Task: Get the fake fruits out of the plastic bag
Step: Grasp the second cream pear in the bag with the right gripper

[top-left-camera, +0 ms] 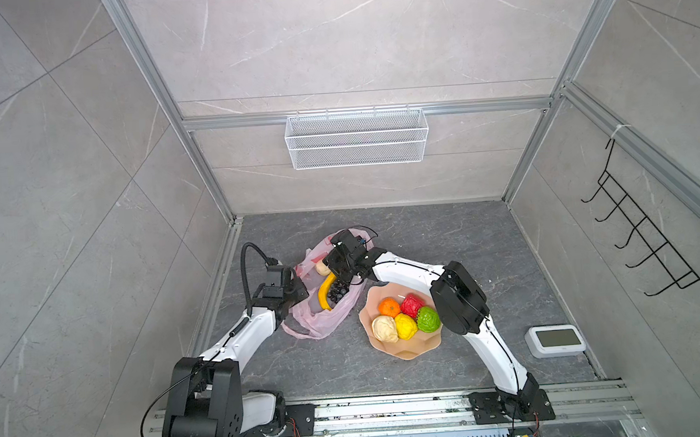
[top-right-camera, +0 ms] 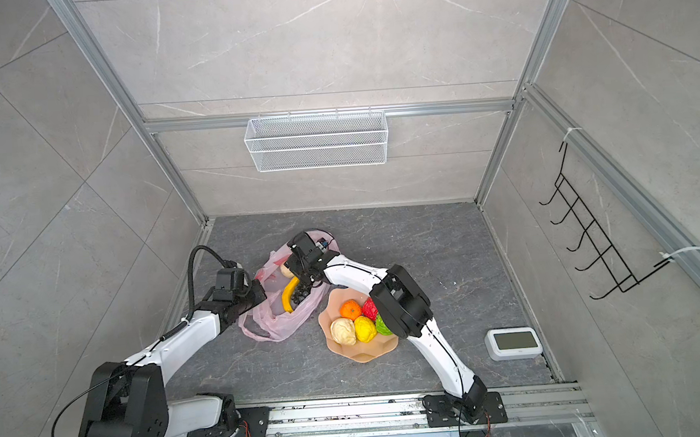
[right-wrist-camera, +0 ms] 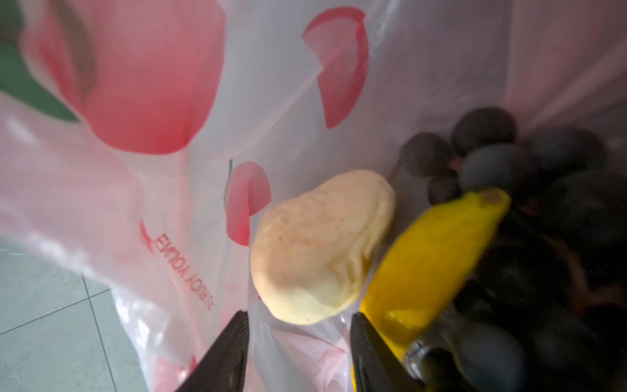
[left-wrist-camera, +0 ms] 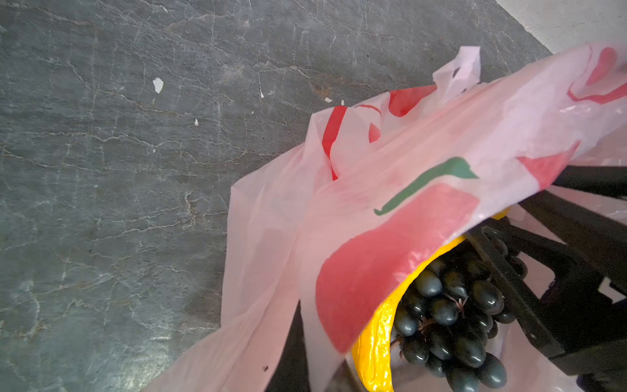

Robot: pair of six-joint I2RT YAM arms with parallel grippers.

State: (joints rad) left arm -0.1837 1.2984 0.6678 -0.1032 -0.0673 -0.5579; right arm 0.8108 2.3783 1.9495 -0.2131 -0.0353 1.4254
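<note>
Pink film fills my right wrist feed, where the right claw (right-wrist-camera: pixel 298 322) sits inside the plastic bag (top-left-camera: pixel 325 316) with its jaws roughly half spread and nothing clamped. The beige fruit (right-wrist-camera: pixel 319 247) lies just ahead of the gap, between the two fingertips (right-wrist-camera: pixel 237 329). I see the far finger lying against the banana (right-wrist-camera: pixel 431 264), and the grape bunch (left-wrist-camera: pixel 448 319) is packed behind it.

My left claw (top-left-camera: pixel 296 291) is fully closed on the bag's near rim and holds the film up, so the mouth gapes. The bag lies on the dark stone table (top-left-camera: pixel 445 243), just left of the peach plate (top-left-camera: pixel 406 351). The plate carries the tangerine (top-left-camera: pixel 388 307), red fruit (top-left-camera: pixel 412 305), green fruit (top-left-camera: pixel 428 319), yellow fruit (top-left-camera: pixel 405 325) and a second beige one (top-left-camera: pixel 384 329).
</note>
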